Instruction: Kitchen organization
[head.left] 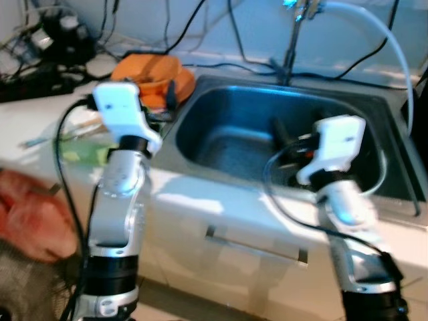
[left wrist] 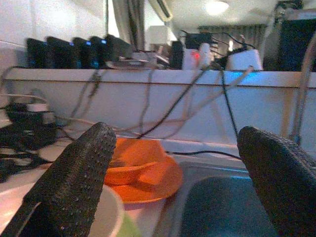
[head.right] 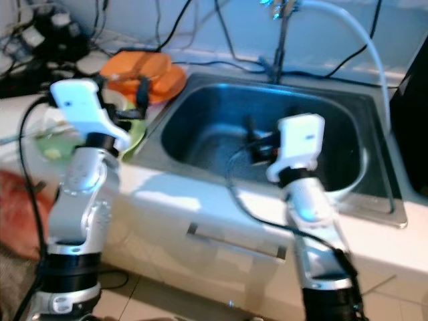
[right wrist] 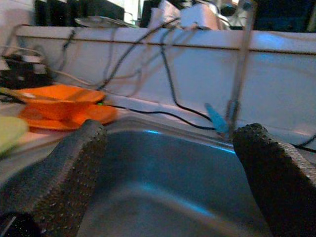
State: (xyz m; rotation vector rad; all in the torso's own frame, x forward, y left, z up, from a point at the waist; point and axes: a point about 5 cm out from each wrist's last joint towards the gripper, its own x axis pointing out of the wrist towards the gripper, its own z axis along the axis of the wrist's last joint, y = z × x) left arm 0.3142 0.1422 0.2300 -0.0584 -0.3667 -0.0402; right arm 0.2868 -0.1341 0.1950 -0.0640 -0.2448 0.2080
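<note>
A stack of orange dishes (head.left: 150, 77) sits on the white counter just left of the steel sink (head.left: 227, 120). In front of it lies a green plate (head.right: 132, 137), with a pale cup rim (left wrist: 111, 212) close under my left fingers. My left gripper (left wrist: 182, 182) hangs open over the counter edge, facing the orange dishes (left wrist: 143, 170) with nothing between its fingers. Over the sink basin my right gripper (right wrist: 173, 182) is also open and holds nothing, pointing toward the faucet (right wrist: 239, 64). The orange dishes (right wrist: 64, 106) lie off to its side.
The faucet (head.left: 292, 40) and a white hose (head.left: 381, 33) rise behind the sink. Cables and chargers (head.left: 53, 40) clutter the back left of the counter. A red cloth (head.left: 30, 221) is at the far left. A drawer handle (head.left: 254, 244) runs below the counter edge.
</note>
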